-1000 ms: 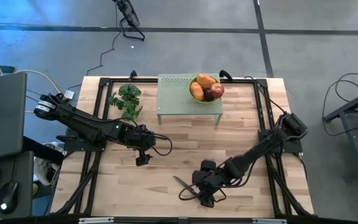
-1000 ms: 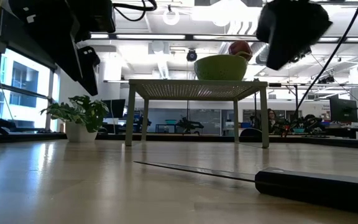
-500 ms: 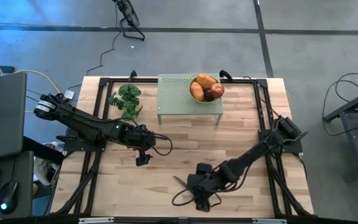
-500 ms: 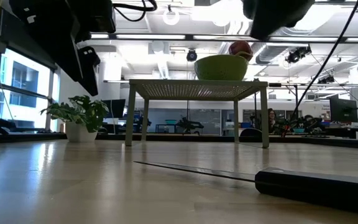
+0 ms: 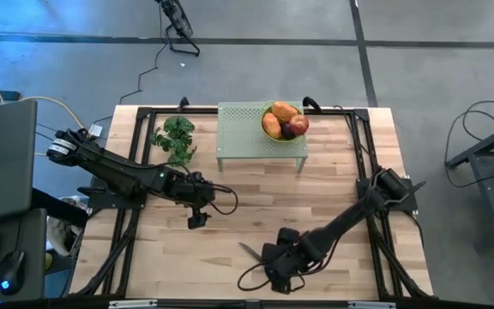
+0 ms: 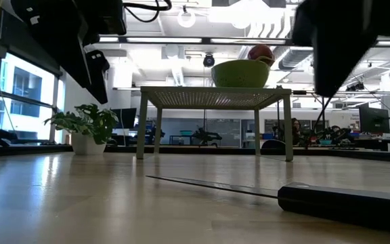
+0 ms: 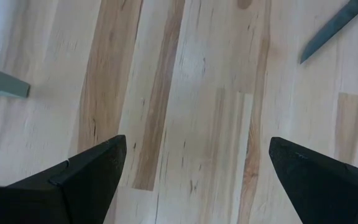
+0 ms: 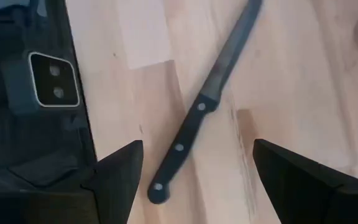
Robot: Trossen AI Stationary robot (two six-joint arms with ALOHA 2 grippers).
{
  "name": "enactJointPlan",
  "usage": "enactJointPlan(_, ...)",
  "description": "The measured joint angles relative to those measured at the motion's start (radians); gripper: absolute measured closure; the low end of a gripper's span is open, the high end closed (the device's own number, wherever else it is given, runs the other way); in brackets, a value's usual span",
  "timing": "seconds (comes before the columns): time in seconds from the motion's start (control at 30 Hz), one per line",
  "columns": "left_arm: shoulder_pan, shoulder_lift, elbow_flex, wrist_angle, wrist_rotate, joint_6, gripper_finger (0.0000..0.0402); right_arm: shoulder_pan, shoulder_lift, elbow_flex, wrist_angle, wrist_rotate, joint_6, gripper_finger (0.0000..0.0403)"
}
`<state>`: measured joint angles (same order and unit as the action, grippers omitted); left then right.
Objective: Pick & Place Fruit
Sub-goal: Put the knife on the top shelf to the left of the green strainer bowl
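At the far left of the tabletop (image 5: 230, 206) a green leafy plant stands in a white pot, well away from the work. Right of it and nearer, the left tool (image 5: 197, 217) hangs over bare wood with its fingers spread wide and nothing between them; it looks parked there, clear of the other arm's reach.

At the far middle stands a pale green perforated stand (image 5: 245, 129), and on its right part sits a green bowl (image 5: 283, 121) holding the fruit (image 5: 283, 122): orange oblong pieces and a red apple with a darker piece against it. The raised stand probably keeps the bowl easy to reach from above. No fruit lies loose on the wood, so the collecting appears done.

Near the front edge, right of centre, the right tool (image 5: 279, 276) hovers low with its fingers parted and nothing in them. A black-handled knife (image 8: 194, 118) lies flat on the wood directly below it, its blade pointing toward the left. The tool seems lined up over the handle, likely because that is the safe part to take, though the knife is no fruit.
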<state>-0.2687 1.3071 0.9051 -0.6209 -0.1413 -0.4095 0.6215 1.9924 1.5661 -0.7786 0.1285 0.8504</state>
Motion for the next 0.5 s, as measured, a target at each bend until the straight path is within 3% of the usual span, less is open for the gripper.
enactJointPlan(0.27, 0.0, 0.0, 0.0, 0.001, 0.0, 0.0, 0.0013, 0.011, 0.026, 0.0, -0.052, -0.005, 0.185, 0.0105)
enactJointPlan(0.5, 0.0, 0.0, 0.0, 0.0, 0.0, 0.0, 0.0013, 0.012, 0.049, 0.0, -0.039, -0.083, 0.39, 0.0105)
